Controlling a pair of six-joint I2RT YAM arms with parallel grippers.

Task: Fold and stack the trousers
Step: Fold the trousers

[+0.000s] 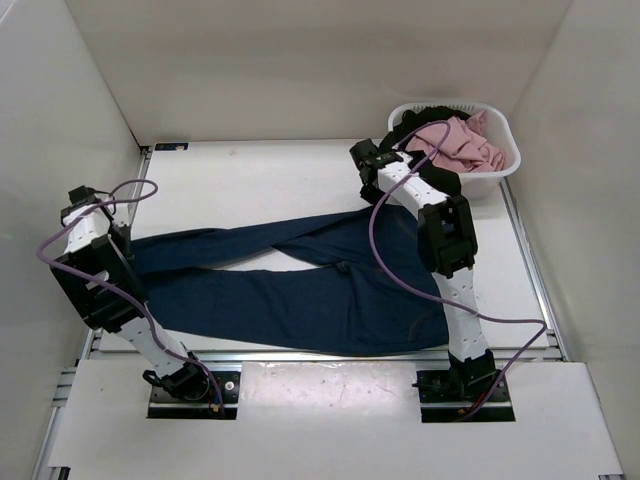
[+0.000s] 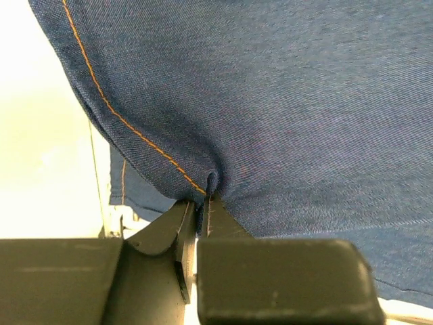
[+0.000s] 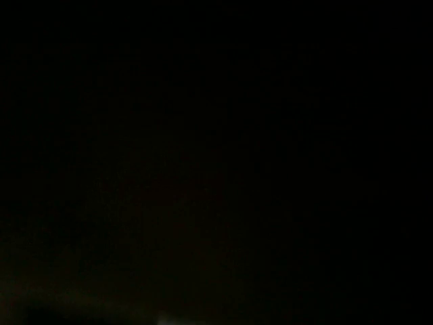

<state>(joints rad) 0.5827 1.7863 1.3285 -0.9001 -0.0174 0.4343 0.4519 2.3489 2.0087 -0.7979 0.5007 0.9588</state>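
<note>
The dark navy jeans (image 1: 300,290) lie spread across the table, legs pointing left and the wider part at the right under the right arm. My left gripper (image 1: 118,243) is at the left end of the legs. In the left wrist view it (image 2: 206,193) is shut on a pinched fold of the denim (image 2: 284,101) beside an orange-stitched seam. My right gripper (image 1: 385,150) is at the back edge of the jeans' wider part. The right wrist view is entirely black, so its jaws do not show.
A white laundry basket (image 1: 505,165) stands at the back right with a pink garment (image 1: 460,145) and a black garment (image 1: 420,118) in it. White walls close in the table on the left, back and right.
</note>
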